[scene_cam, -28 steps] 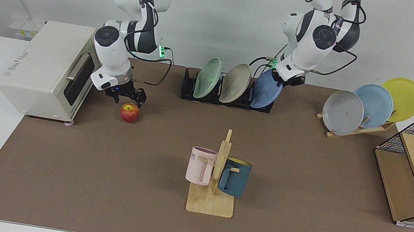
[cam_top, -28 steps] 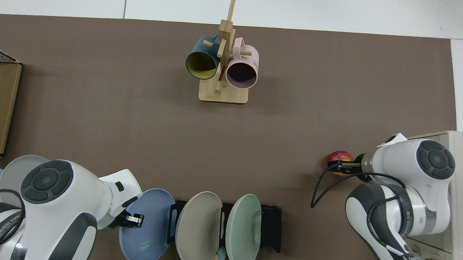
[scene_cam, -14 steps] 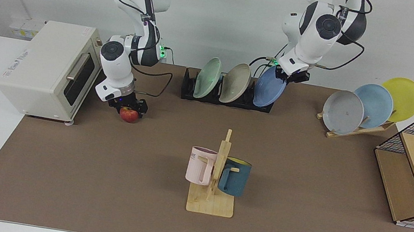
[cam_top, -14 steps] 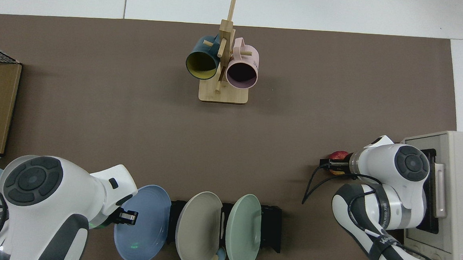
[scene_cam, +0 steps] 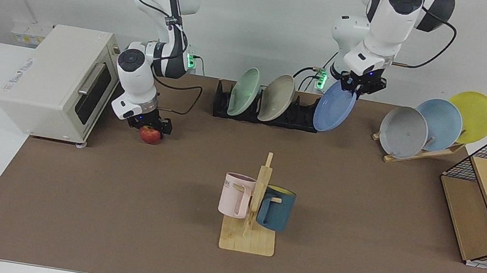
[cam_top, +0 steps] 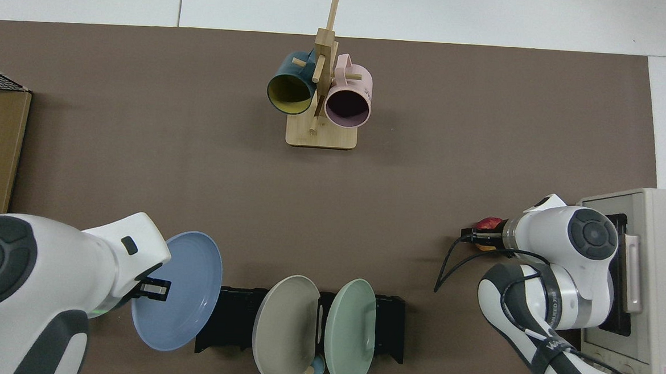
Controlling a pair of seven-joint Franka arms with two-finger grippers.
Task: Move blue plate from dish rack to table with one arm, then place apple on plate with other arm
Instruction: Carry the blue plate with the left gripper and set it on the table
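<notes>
Facing view: the left gripper [scene_cam: 362, 85] is clamped on the upper rim of the round matte periwinkle-blue plate [scene_cam: 335, 107], which a second ago sat in the end slot of the low black slotted dish rack [scene_cam: 267, 110] and now hangs tilted in the air, clear of the rack and just beside its end. The lift-out looks finished; what remains is carrying the plate over the brown mat on the white table [scene_cam: 360, 199] and laying it flat. The right gripper [scene_cam: 149, 125] has dropped from just above the small red apple [scene_cam: 149, 135] to straddle it, fingers around its top; I cannot tell whether they have closed yet.

Top view: the blue plate [cam_top: 182, 290] has slid out beside the rack [cam_top: 229, 318], leaving that slot bare, held by the left gripper [cam_top: 154, 289]. The right gripper [cam_top: 474, 236] covers most of the apple [cam_top: 487, 224], next to the cream toaster oven [cam_top: 650, 272].
</notes>
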